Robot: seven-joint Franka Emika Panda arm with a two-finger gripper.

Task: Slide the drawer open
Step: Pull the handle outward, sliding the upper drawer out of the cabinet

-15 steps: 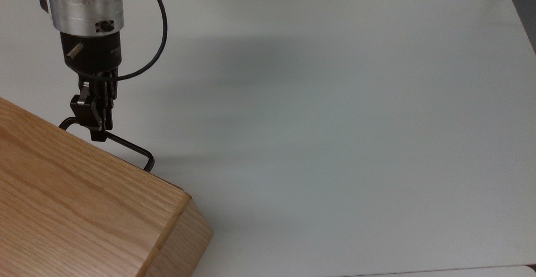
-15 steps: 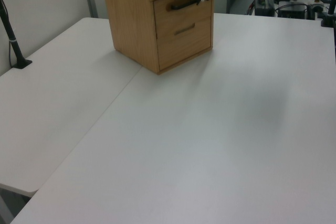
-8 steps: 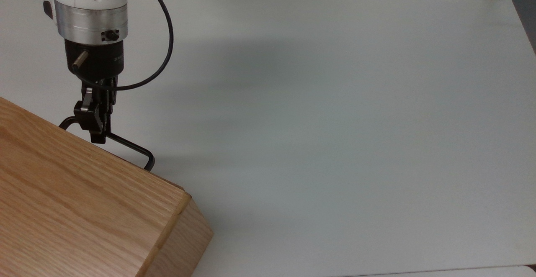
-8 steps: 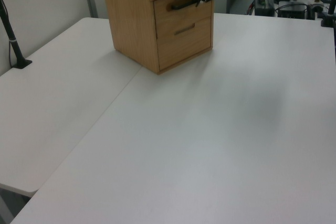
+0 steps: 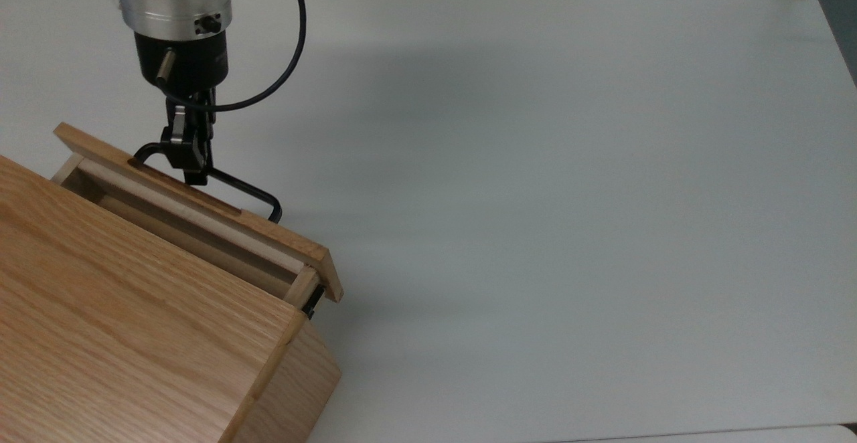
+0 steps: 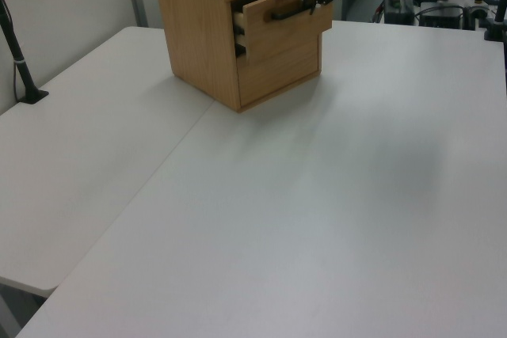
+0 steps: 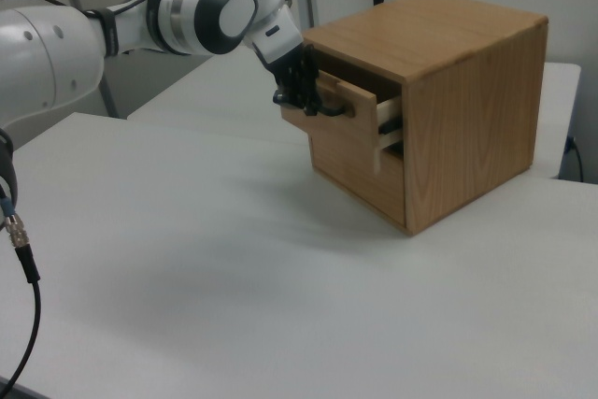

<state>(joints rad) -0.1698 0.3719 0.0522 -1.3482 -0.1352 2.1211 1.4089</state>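
The arm reaches in from the right view's left, bends at the wrist and slopes down toward the front of the cabinet. In the top view the arm comes in from the table's far edge near the far left corner, with the silver ring and the black body pointing down, and a black cable curves beside it. The gripper is closed on the handle, its two fingers pressed together around the thin black bar near the bar's left end in the top view.

The drawer is the upper one of the cabinet and it is pulled out part of the way. Its flat front panel stands apart from the cabinet's face, and in the top view there is an open gap behind the panel where the light inner walls show. A black side rail shows at the drawer's right end in the top view. In the left view the drawer sticks out above the lower front, which is flush with the cabinet.

There is one arm, one gripper, one cabinet and two drawer fronts, one open and one closed. The cabinet stands on the white table, near the left edge in the top view, turned at an angle to the table's edges.
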